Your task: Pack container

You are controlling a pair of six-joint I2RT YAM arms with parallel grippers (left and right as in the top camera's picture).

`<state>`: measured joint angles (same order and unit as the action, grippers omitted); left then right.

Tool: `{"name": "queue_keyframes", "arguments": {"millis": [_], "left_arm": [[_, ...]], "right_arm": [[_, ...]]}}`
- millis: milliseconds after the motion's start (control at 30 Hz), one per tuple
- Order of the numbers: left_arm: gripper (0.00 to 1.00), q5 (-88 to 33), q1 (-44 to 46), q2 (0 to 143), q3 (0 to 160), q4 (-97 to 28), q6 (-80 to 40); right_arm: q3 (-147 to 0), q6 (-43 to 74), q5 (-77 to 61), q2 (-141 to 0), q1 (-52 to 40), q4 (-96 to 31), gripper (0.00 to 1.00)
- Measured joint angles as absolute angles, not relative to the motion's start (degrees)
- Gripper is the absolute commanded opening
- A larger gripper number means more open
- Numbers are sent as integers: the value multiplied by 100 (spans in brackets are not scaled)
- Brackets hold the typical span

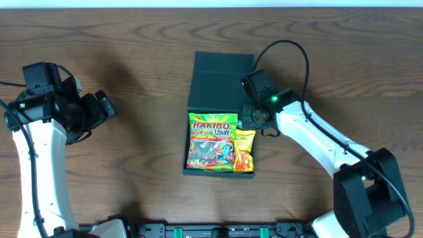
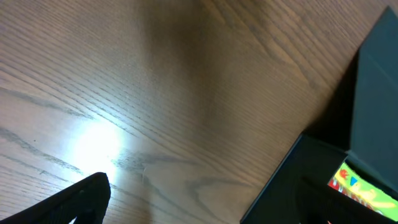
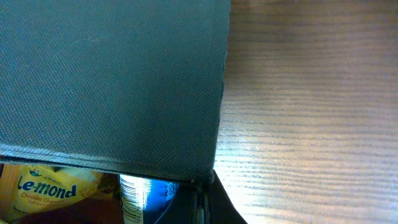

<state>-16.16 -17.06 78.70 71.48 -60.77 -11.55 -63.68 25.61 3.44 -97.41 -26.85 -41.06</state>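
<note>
I see container mid-table, flap lid open, folded back behind it. Container uncovered: Haribo bag inside, yellow packet just beside it on right. Right gripper at lid's right front corner, jaws closed tight; cannot tell if pinching flap. Left gripper spread wide above table, well left of container.

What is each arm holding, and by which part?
Left fingers: open, nothing. Right fingers: shut at the lid's right corner; whether they pinch it cannot be told.
</note>
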Motion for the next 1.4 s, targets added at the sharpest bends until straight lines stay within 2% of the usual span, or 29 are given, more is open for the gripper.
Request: {"name": "queue_keyframes", "arguments": {"millis": [333,367,433,500,600,867,933,967,1000,1067,1200,1400], "left_arm": [[95,-1616,-1704,7870,7148,-6077,-1157],[95,-1616,-1706,7870,7148,-6080,-1155],[95,-1616,-1704,7870,7148,-6080,-1155],[95,-1616,-1704,7870,7148,-6080,-1155],[95,-1616,-1704,7870,7148,-6077,-1155],[95,-1616,-1706,7870,7148,-6080,-1155],[95,-1616,-1706,7870,7148,-6080,-1155],[95,-1616,-1706,7870,7148,-6080,-1155],[95,-1616,-1706,7870,7148,-6077,-1155],[95,-1616,-1706,7870,7148,-6080,-1155],[95,-1619,-1704,7870,7148,-6080,-1155],[95,-1616,-1706,7870,7148,-6077,-1155]], "right_arm": [[-6366,2075,255,-9741,-2622,-4099,1],[-6366,2071,244,-9741,-2622,-4099,4],[-6361,2038,231,-9741,-2622,-4088,19],[-6322,1997,202,-9738,-2622,-4075,24],[-6215,1981,145,-9629,-2622,-4053,26],[-6191,1988,82,-8263,-2622,-4158,22],[-6191,1984,104,-7874,-2622,-4224,17],[-6191,1984,141,-7644,-2617,-4261,11],[-6191,1973,185,-7417,-2600,-4296,2],[-6191,2014,263,-6984,-2482,-4425,1],[-6191,2185,292,-6423,-1883,-4801,1],[-6191,2198,-489,-6254,-467,-5054,1]]}}
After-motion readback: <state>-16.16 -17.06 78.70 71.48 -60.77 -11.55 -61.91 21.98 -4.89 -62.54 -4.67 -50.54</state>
